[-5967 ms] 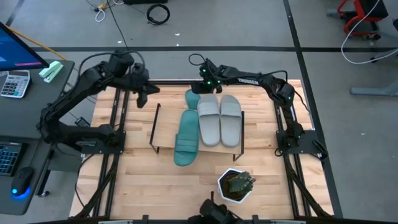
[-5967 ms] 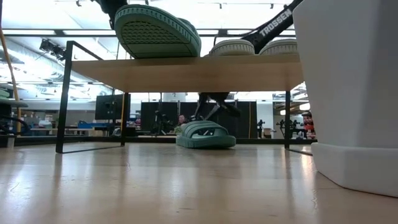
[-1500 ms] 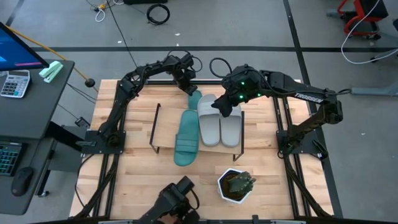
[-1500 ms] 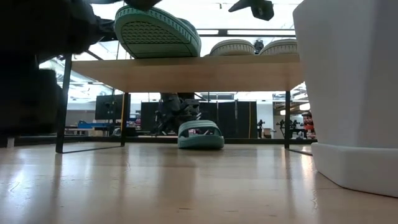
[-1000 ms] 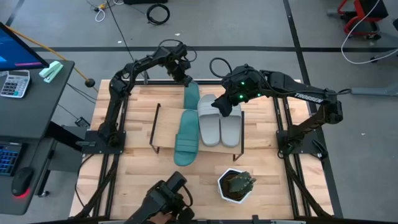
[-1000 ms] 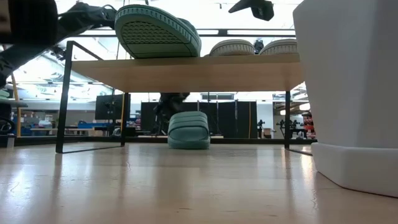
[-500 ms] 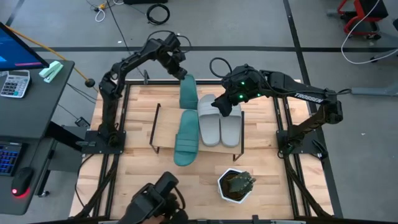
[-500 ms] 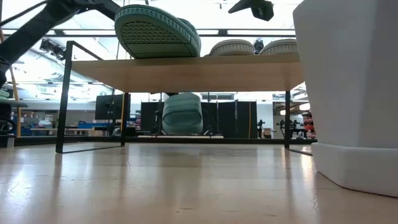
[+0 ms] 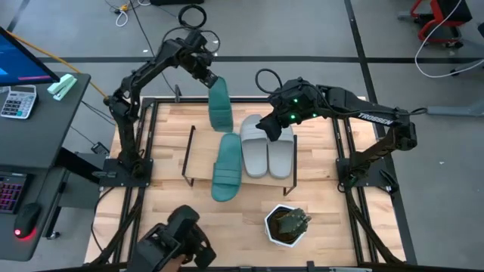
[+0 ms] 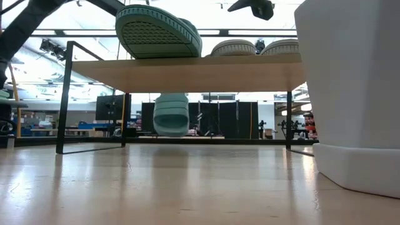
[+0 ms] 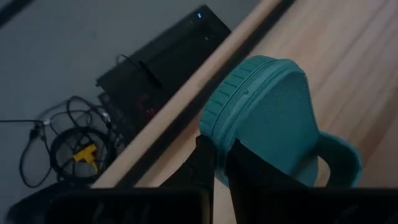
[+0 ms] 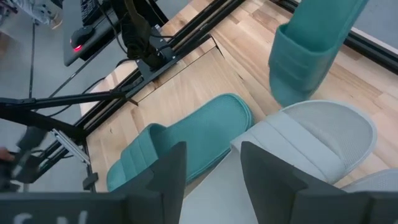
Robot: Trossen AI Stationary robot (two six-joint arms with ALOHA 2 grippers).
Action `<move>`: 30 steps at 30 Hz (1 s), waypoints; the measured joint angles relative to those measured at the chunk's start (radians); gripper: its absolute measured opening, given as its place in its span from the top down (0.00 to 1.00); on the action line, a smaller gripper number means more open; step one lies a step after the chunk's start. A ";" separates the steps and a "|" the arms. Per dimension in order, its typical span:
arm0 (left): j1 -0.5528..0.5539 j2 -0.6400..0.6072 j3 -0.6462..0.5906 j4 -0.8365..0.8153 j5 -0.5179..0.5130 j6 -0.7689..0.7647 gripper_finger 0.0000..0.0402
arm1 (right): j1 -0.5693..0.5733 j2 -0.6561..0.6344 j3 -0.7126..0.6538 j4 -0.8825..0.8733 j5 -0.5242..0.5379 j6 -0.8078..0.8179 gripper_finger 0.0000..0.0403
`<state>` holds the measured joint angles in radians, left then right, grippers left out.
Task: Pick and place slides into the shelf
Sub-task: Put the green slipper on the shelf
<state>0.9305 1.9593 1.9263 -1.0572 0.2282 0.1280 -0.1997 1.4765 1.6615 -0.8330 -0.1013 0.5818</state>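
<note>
Left hand (image 9: 206, 74) clenched on the heel of a teal slide (image 9: 219, 106), carried clear of the table (image 9: 162, 219), long axis running from the hand toward the shelf (image 9: 198, 155), whose free space lay beside the other teal slide (image 9: 227, 166). Right hand (image 9: 266, 130) parted, empty, over the grey slides (image 9: 267, 145). Against half a second back, lifted higher and drawn toward the left
</note>
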 joint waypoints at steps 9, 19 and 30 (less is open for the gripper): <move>0.077 -0.098 0.046 -0.015 0.039 -0.001 0.94 | 0.000 0.000 0.000 -0.001 0.000 -0.010 0.60; 0.079 -0.130 0.349 -0.305 0.117 0.037 0.94 | 0.000 0.000 0.000 -0.005 0.026 -0.060 0.60; -0.045 -0.168 0.390 -0.512 0.141 0.041 0.94 | 0.001 0.000 0.000 -0.004 0.002 -0.223 0.60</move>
<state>0.8859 1.7912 2.3165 -1.5691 0.3688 0.1692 -0.1989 1.4765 1.6615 -0.8371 -0.0989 0.3584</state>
